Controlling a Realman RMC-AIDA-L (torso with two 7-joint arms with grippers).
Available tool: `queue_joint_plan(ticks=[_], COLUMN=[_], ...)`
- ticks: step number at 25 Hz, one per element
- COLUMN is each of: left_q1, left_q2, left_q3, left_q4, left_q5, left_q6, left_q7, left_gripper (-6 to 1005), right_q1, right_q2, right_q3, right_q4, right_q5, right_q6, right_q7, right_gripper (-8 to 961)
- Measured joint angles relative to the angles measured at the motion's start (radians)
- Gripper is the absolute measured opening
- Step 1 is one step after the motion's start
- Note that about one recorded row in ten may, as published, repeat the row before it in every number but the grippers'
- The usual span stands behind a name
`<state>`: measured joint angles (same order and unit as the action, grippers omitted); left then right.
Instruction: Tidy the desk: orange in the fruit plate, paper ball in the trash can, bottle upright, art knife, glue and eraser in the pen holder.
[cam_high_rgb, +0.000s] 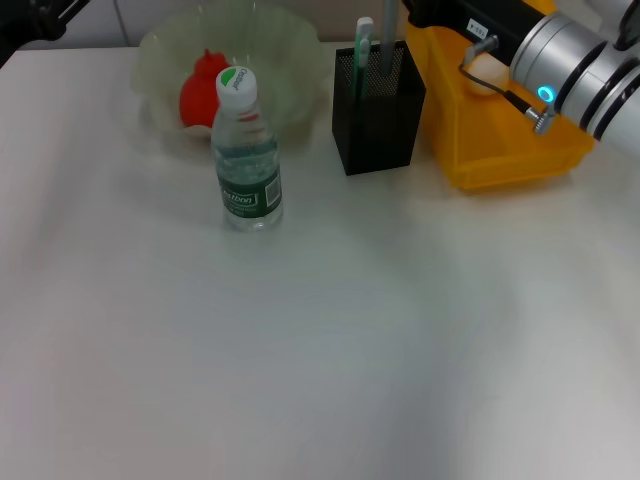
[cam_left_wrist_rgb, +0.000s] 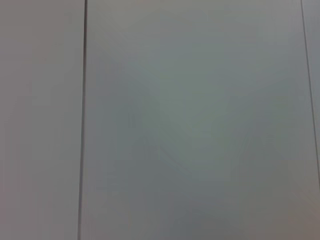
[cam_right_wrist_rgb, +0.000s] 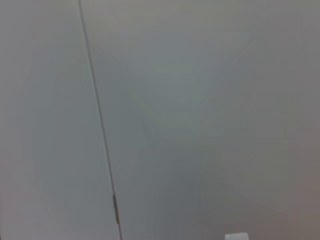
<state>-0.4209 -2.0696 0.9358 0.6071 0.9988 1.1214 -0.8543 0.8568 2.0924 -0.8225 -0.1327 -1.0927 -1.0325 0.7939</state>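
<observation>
1. Bottle (cam_high_rgb: 246, 155) is seen standing upright on the white desk (cam_high_rgb: 300, 340), white cap up, just in front of the fruit plate (cam_high_rgb: 290, 50).
2. Orange (cam_high_rgb: 200, 88) is seen inside the pale green fruit plate at the far left of the desk, partly hidden behind the bottle.
3. Pen holder (cam_high_rgb: 378, 115) is placed between the fruit plate and the trash can (cam_high_rgb: 500, 160) — the mint-green art knife (cam_high_rgb: 362, 45) and the grey glue (cam_high_rgb: 386, 40) are seen standing upright in it. The eraser cannot be made out.
4. Paper ball (cam_high_rgb: 482, 72) is glimpsed as a pale round shape inside the yellow trash can, partly covered by the right arm.
5. Right arm is held above the trash can; its pincer cannot be seen, so its state cannot be told.
6. Left arm is parked at the far left corner — its pincer is out of view.
7. Both wrist views are filled by a plain grey panelled surface, save for a small white object at the bottom edge of the right one.
</observation>
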Motion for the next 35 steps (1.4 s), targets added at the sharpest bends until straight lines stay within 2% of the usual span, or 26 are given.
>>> queue_joint_plan(ticks=[6,13,20,24,26,27,28,29,30,31,34,35], left_q1=[-0.002,-0.002,-0.012,-0.013,-0.013,-0.011,-0.009,-0.006,0.001,0.001,0.017,0.02], left_q2=[0.001,0.002,0.002,0.004,0.008,0.011,0.016,0.022,0.04,0.04,0.085,0.116], left_q3=[0.0,0.0,0.005,0.011,0.02,0.024,0.027,0.028,0.027,0.027,0.026,0.025], left_q4=[-0.01,-0.011,-0.01,-0.01,-0.01,-0.008,-0.006,-0.005,-0.004,-0.004,-0.004,-0.001], left_q5=[0.0,0.0,0.0,0.006,0.019,0.032,0.047,0.064,0.095,0.095,0.172,0.225], left_q6=[0.0,0.004,-0.001,-0.001,0.004,0.009,0.017,0.032,0.071,0.071,0.192,0.265], left_q7=[0.0,0.0,0.0,-0.006,-0.017,-0.027,-0.041,-0.056,-0.086,-0.086,-0.158,-0.213], left_gripper=[773,773,773,773,773,773,773,773,773,773,773,773], right_q1=[0.007,-0.018,-0.029,-0.043,-0.065,-0.065,-0.076,-0.076,-0.083,-0.083,-0.097,-0.108], right_q2=[0.0,0.0,0.0,0.0,0.0,0.0,0.0,0.0,-0.004,-0.004,-0.011,-0.012], right_q3=[0.001,0.013,0.014,0.022,0.028,0.028,0.023,0.023,0.005,0.005,-0.075,-0.15], right_q4=[0.028,0.042,0.07,0.084,0.088,0.088,0.081,0.081,0.055,0.055,-0.057,-0.172], right_q5=[0.008,0.01,0.012,0.014,0.015,0.015,0.014,0.014,0.004,0.004,-0.056,-0.132], right_q6=[-0.017,-0.019,-0.035,-0.104,-0.233,-0.233,-0.327,-0.327,-0.381,-0.381,-0.403,-0.401], right_q7=[-0.037,-0.029,-0.026,-0.026,-0.026,-0.026,-0.022,-0.022,0.025,0.025,0.189,0.31], right_gripper=[185,197,495,512,521,525,529,533,538,542,582,600])
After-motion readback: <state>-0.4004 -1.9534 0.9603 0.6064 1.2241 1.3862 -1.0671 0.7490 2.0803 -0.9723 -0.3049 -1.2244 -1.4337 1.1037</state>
